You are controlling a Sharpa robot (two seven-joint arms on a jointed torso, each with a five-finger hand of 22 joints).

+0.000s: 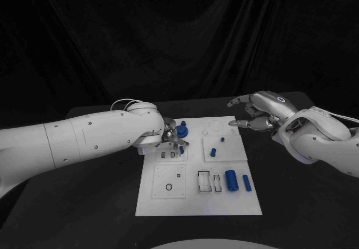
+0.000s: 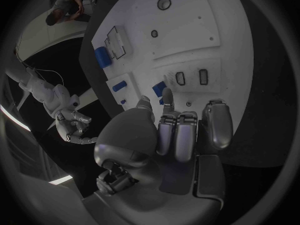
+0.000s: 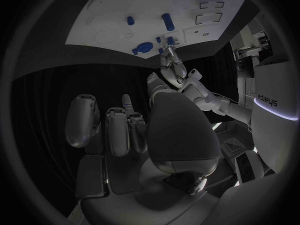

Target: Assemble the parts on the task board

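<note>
The white task board [image 1: 194, 205] lies mid-table. My left hand [image 1: 174, 139] reaches over its far-left section, and thumb and fingertip hover above a small blue part [image 1: 181, 150] beside two dark slots [image 2: 180, 78]. The left wrist view shows that part [image 2: 159, 88] beyond the thumb and a finger of the left hand [image 2: 169, 135]. A taller blue piece [image 1: 183, 126] stands just beyond the hand. My right hand [image 1: 259, 111] hovers off the board's far right corner, fingers apart and holding nothing.
Two small blue pegs [image 1: 222, 139] [image 1: 213, 152] stand in the board's right sections. A thick blue cylinder [image 1: 231, 180] and a thinner one [image 1: 247, 182] lie near the right edge, beside black-outlined frames [image 1: 204, 180]. Black table surrounds the board.
</note>
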